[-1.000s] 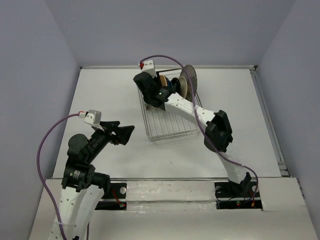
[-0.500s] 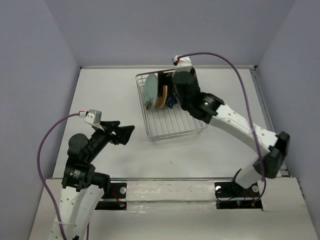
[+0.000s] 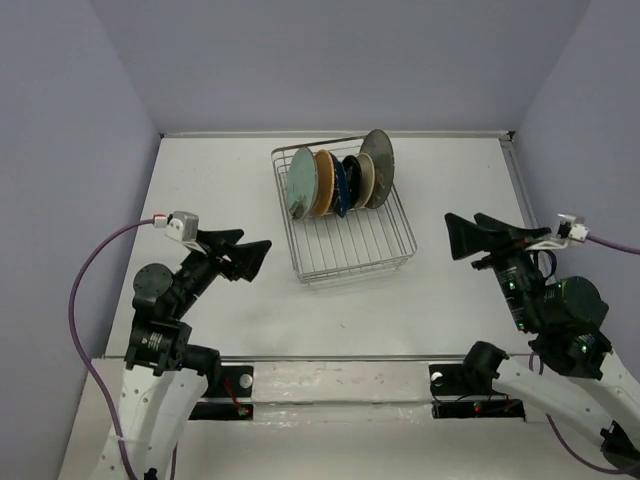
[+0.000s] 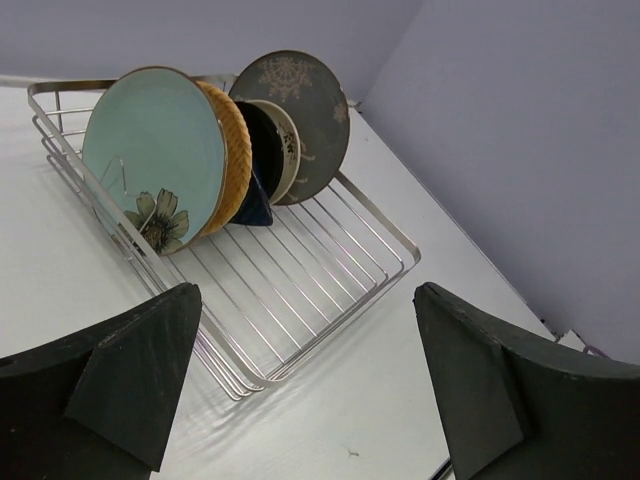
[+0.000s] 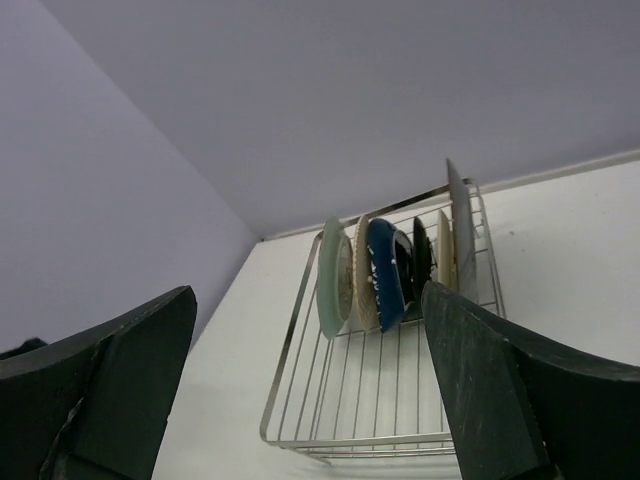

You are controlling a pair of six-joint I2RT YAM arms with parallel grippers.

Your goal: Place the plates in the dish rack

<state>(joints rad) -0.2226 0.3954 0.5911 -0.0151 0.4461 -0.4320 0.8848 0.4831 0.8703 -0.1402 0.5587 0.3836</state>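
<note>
The dish rack (image 3: 352, 266) sits at the middle back of the table with several plates standing on edge in its far half. From left to right they are pale teal (image 3: 300, 183), orange (image 3: 322, 183), dark blue (image 3: 340, 188), cream (image 3: 367, 180) and grey (image 3: 380, 153). A black plate (image 4: 262, 140) shows between blue and cream. My left gripper (image 3: 254, 243) hangs open and empty left of the rack. My right gripper (image 3: 461, 216) hangs open and empty to the rack's right. Both wrist views look at the rack (image 4: 395, 245) (image 5: 290, 350) between wide jaws.
The near half of the rack's wire floor (image 3: 350, 240) holds nothing. Lilac walls close the white table (image 3: 220, 190) at the back and sides. A raised rail (image 3: 535, 240) runs along the right edge. Purple cables trail from both wrists.
My right arm has let go of the teal plate, opened, and pulled back from the rack to the near right. The teal plate now stands at the row's left end. The left arm barely shifted.
</note>
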